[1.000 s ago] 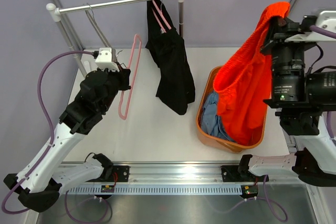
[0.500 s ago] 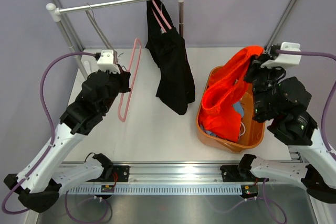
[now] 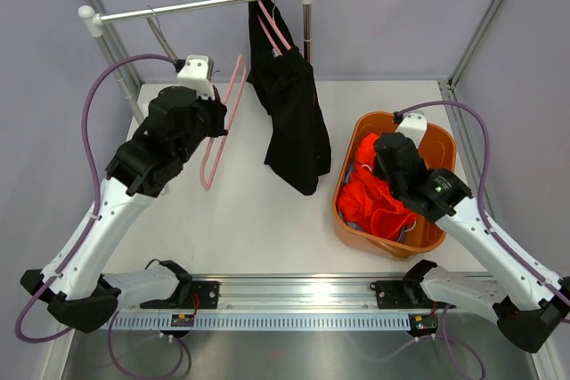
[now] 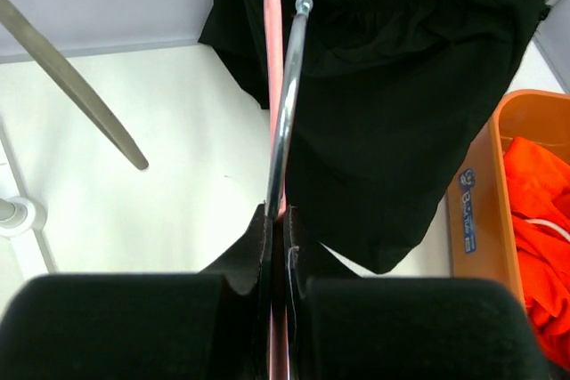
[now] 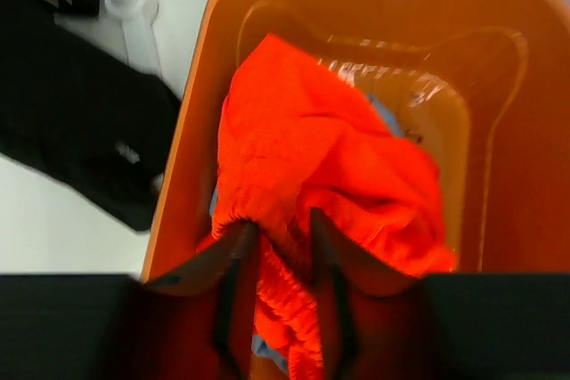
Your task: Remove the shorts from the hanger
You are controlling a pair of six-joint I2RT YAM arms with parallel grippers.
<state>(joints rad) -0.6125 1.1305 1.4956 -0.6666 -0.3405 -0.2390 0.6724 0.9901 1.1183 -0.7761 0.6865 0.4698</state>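
The black shorts (image 3: 294, 122) hang from a pink hanger (image 3: 272, 24) on the rail (image 3: 196, 4); they also show in the left wrist view (image 4: 401, 104). My left gripper (image 3: 216, 122) (image 4: 278, 220) is shut on an empty pink hanger (image 3: 214, 153) (image 4: 274, 42), left of the black shorts. The orange shorts (image 3: 374, 202) (image 5: 329, 149) lie bunched in the orange basket (image 3: 436, 135) (image 5: 191, 157). My right gripper (image 3: 374, 180) (image 5: 280, 229) is down in the basket, opening around their waistband. The light blue shorts (image 5: 387, 117) lie mostly hidden beneath.
The rack's upright posts (image 3: 307, 15) stand at the back, and a slanted leg (image 4: 71, 77) crosses left of the held hanger. Grey walls close in the table (image 3: 258, 220) at the back and sides.
My right gripper has dropped from high above the basket down into it, bringing the orange shorts with it. My left gripper has risen a little toward the rail with the empty hanger.
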